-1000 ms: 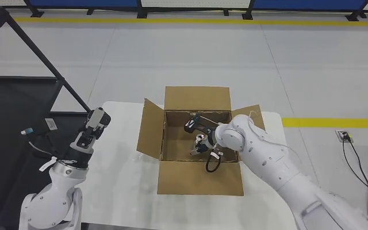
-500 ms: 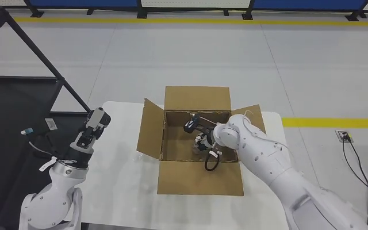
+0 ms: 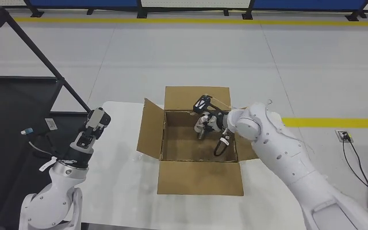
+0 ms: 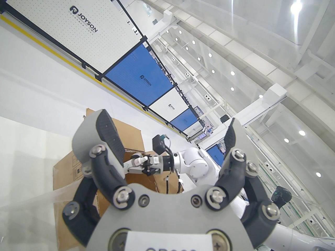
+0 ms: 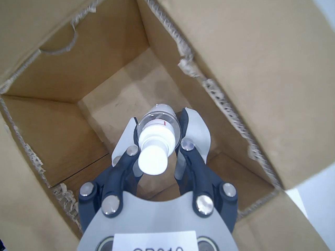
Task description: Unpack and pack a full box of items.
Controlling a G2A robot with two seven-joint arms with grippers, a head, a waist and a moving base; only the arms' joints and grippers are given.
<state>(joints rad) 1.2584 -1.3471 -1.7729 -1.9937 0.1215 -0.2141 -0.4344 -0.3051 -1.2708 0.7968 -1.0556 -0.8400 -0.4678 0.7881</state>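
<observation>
The cardboard box point(image 3: 198, 178) is plain brown, the bottle point(image 5: 160, 120) clear with a white cap point(image 5: 153, 160), the tabletop point(image 3: 123, 184) white.

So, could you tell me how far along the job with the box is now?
Done: the box stands with its flaps open. In hand: the right gripper is shut on a clear white-capped bottle over the box's plain cardboard floor. Left, probably: setting the bottle down outside, and all repacking; the left gripper is open, off to the side.

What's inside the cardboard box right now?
The right gripper holds a clear, white-capped bottle over the box floor. The visible floor is bare; the patch behind bottle and gripper is hidden.
</observation>
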